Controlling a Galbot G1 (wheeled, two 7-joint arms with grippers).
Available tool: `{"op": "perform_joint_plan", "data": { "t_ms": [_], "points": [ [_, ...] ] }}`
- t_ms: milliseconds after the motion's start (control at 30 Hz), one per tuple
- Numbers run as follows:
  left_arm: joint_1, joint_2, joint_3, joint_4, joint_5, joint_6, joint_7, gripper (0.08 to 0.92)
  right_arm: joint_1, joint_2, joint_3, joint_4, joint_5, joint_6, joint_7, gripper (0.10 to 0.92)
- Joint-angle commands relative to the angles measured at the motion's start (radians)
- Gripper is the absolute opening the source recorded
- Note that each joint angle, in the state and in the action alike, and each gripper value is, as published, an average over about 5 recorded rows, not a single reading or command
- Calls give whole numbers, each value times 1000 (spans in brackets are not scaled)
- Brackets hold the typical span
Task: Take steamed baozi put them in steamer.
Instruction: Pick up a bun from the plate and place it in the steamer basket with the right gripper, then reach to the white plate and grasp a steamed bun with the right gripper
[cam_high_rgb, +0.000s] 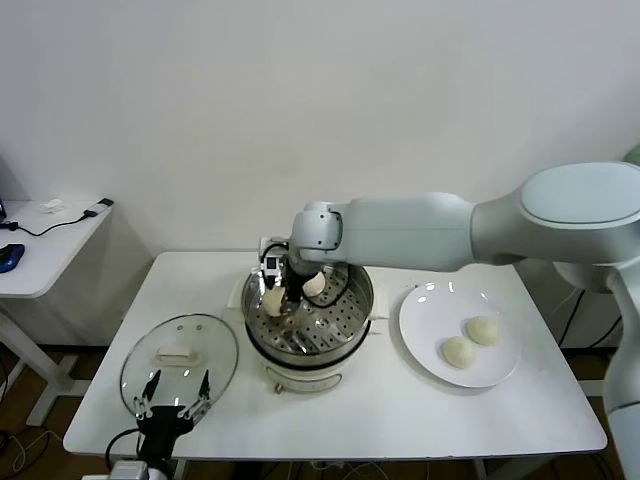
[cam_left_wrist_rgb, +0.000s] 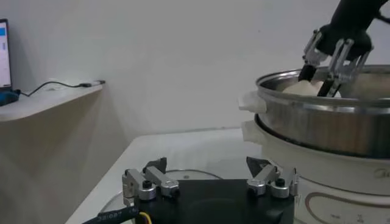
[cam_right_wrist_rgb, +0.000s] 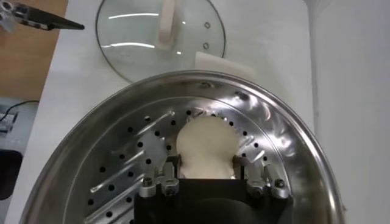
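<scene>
The steel steamer (cam_high_rgb: 358, 303) stands mid-table on its white base. My right gripper (cam_high_rgb: 272, 297) reaches inside it at the left and is shut on a cream baozi (cam_high_rgb: 271, 302), low over the perforated tray. In the right wrist view the baozi (cam_right_wrist_rgb: 206, 143) sits between the fingers of my right gripper (cam_right_wrist_rgb: 206, 167), above the tray (cam_right_wrist_rgb: 116, 176). A second baozi (cam_high_rgb: 314, 285) lies in the steamer behind it. Two more baozi (cam_high_rgb: 459, 351) (cam_high_rgb: 484, 330) lie on the white plate (cam_high_rgb: 425, 310). My left gripper (cam_high_rgb: 177, 398) is open and empty, parked at the table's front left.
The glass lid (cam_high_rgb: 180, 360) with a white handle lies flat left of the steamer, just beyond my left gripper (cam_left_wrist_rgb: 207, 176). The left wrist view shows the steamer wall (cam_left_wrist_rgb: 329, 125) and the right gripper (cam_left_wrist_rgb: 323, 82) from the side. A side table (cam_high_rgb: 40, 250) stands far left.
</scene>
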Motion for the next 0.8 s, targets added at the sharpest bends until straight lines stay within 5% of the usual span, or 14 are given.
{"op": "perform_joint_plan", "data": {
  "t_ms": [33,333,600,800],
  "points": [
    [2,-2,0,-4,0,0,0,823,-49,17,20,-36,-24,8,-14,589],
    [14,-6,3,-23,6,2,0,823,166,-128,-42,61,-36,135,-179,801],
    [13,-12,8,-29,19,2,0,823,439,-442,-187,127,-58,321,-426,823],
    [10,-9,2,-30,16,4,0,823,520,-670,-378,211,-233,393,-526,823]
  ]
}}
